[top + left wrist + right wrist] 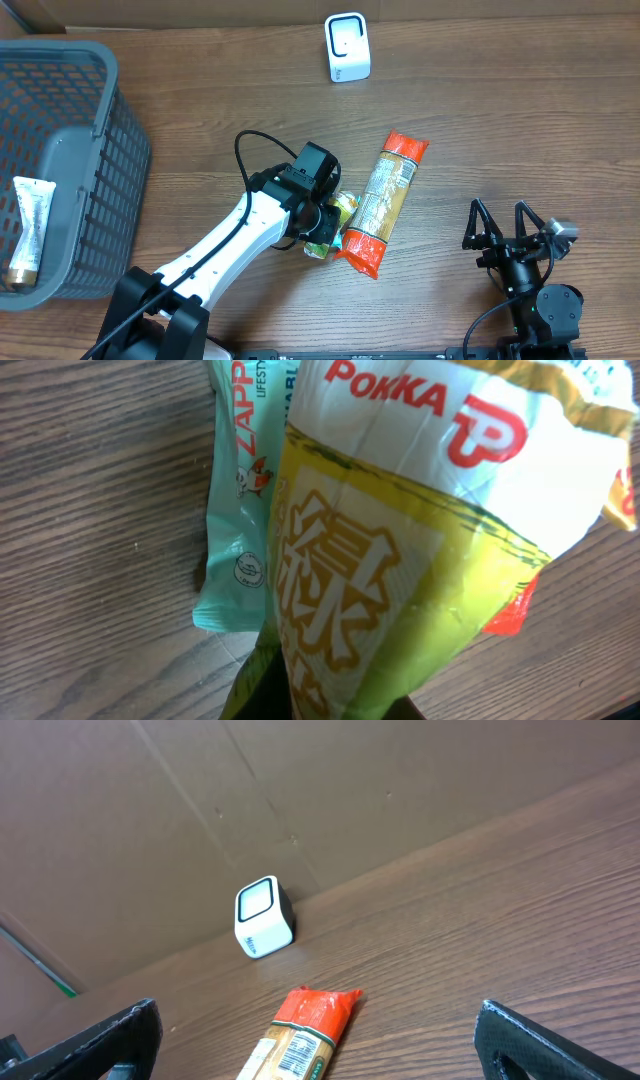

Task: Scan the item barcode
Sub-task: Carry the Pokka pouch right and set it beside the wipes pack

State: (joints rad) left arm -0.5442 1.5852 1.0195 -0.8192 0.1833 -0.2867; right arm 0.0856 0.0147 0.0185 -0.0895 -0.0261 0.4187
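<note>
Left wrist view shows the left hand (326, 222) clenched on the Pokka pack (400, 560), probably light, crushable, slick; grip mid-body. Right hand (500, 225) released.

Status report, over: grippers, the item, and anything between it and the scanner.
Left gripper shut on Pokka pack. Right gripper open, empty. Scanner at far edge; pasta packet beside pack, off the line to it.
</note>
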